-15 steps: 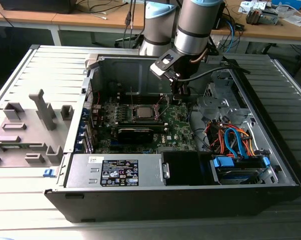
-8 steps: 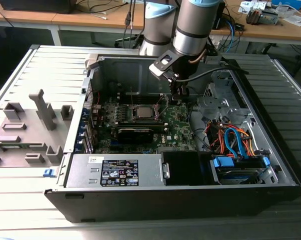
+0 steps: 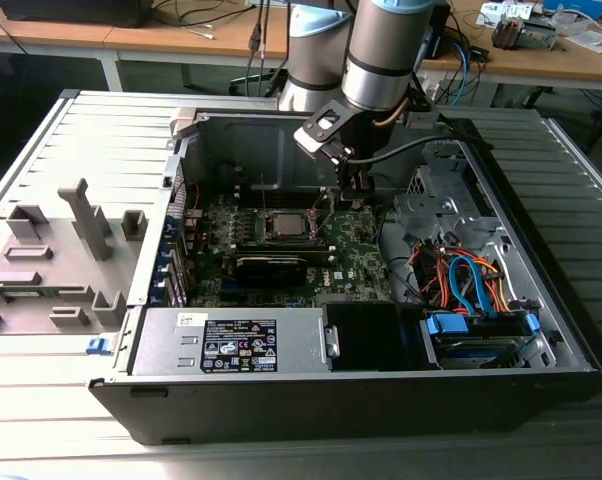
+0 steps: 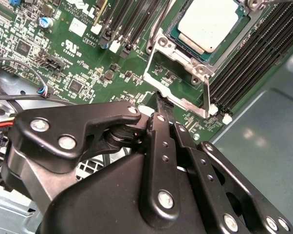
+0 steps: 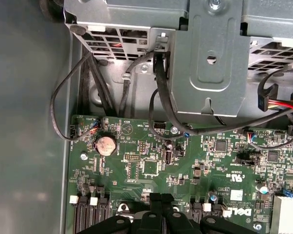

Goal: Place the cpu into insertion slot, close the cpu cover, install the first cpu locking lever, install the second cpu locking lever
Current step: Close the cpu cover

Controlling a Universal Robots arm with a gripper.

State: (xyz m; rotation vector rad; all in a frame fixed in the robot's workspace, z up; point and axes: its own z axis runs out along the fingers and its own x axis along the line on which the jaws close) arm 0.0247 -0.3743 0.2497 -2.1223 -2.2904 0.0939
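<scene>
The cpu point(image 4: 209, 23) point(image 3: 284, 224), a silver-topped square chip, lies in the insertion slot point(image 4: 173, 35) on the green motherboard. The cpu cover point(image 4: 183, 101), a silver frame with a cut-out centre, stands swung open off the socket, and green board shows through its opening. Thin metal lever rods point(image 4: 156, 23) point(image 4: 206, 95) rise beside the socket. My gripper point(image 4: 160, 100) point(image 3: 349, 200) point(image 5: 161, 197) is shut, its black fingers pressed together. Its tip sits at the cover's free edge, just to the exterior view's right of the socket. I cannot tell whether it touches the frame.
A black-labelled power supply box point(image 3: 231, 340) lies along the case's front. A drive cage point(image 5: 210, 58) with orange and blue cables point(image 3: 471, 280) fills the exterior view's right. Black memory slots point(image 4: 263, 53) flank the socket. Grey plastic fixtures point(image 3: 51, 260) stand outside the case.
</scene>
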